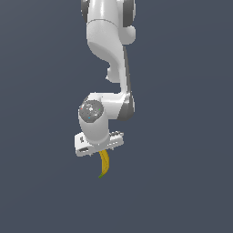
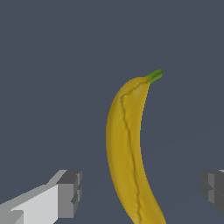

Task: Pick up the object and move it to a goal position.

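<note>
Nearest the wrist cam: two grey fingertips (image 2: 70,194), one each side of frame, wide apart, w/ the banana (image 2: 127,148) running between them. Neither pad touches it in that view, clear gap both sides. So end effector (image 1: 101,152) reads released, jaws spread, nothing clamped.

Banana pos: exterior view has it poking out under the end effector, body heading toward 6 o'clock, green stem tip (image 1: 100,175) at the far end, curve bowing slightly toward 3 o'clock. Looks to lie on the dark surface (image 1: 182,191), but no shadow or contact line, so that's a guess.

Risks, imo:
- Banana sits off-centre between the pads, nearer one side. On closing, one pad probably hits first and shoves or spins it before the other arrives.
- Curved, tapered body: the pinch could land on a slope and squirt it out lengthwise.
- Grip point looks near one end, not mid-body. Long overhang means it could droop or pivot on lift.

Can't see:
- Fat end of banana cut off at wrist frame edge and hidden under the end effector in exterior view.
- Fingers not resolvable in exterior view, too small.
- Height above surface: unknown.
- No goal marker visible anywhere.
</note>
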You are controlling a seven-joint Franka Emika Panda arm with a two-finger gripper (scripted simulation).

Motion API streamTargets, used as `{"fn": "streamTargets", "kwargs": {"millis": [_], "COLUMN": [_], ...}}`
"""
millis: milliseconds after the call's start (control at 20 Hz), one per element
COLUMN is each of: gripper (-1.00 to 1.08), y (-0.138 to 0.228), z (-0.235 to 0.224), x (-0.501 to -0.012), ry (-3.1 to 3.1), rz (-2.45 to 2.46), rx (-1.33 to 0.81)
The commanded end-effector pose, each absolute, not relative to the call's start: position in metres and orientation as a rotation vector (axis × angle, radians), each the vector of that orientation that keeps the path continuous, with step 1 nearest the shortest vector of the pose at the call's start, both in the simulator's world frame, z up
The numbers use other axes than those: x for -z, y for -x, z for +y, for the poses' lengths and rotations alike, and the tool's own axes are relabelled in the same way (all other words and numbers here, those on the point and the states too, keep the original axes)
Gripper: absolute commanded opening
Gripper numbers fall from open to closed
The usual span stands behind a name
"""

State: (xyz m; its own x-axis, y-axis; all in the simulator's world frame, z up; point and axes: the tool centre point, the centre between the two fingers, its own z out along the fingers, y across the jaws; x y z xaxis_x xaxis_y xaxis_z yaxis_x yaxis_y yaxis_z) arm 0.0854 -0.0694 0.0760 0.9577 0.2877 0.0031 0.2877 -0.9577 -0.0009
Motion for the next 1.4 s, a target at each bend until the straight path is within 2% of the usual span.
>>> {"fn": "streamTargets", "kwargs": {"millis": [0, 350, 800, 1100, 1150, 1350], "gripper": [1.0, 1.0, 1.0, 1.0, -1.0, -1.0], "y": [-0.087, -0.087, -0.086, -0.087, -0.087, -0.087], "z": [-0.074, -0.076, -0.076, -0.077, -0.077, -0.077], "x": [-0.071, -0.066, -0.024, -0.019, -0.019, -0.019], "ry": [3.106, 3.106, 3.105, 3.105, 3.105, 3.105], "rz": [-0.472, -0.471, -0.476, -0.476, -0.476, -0.476], "rx": [0.002, -0.001, 0.0, 0.0, 0.0, 0.0]}}
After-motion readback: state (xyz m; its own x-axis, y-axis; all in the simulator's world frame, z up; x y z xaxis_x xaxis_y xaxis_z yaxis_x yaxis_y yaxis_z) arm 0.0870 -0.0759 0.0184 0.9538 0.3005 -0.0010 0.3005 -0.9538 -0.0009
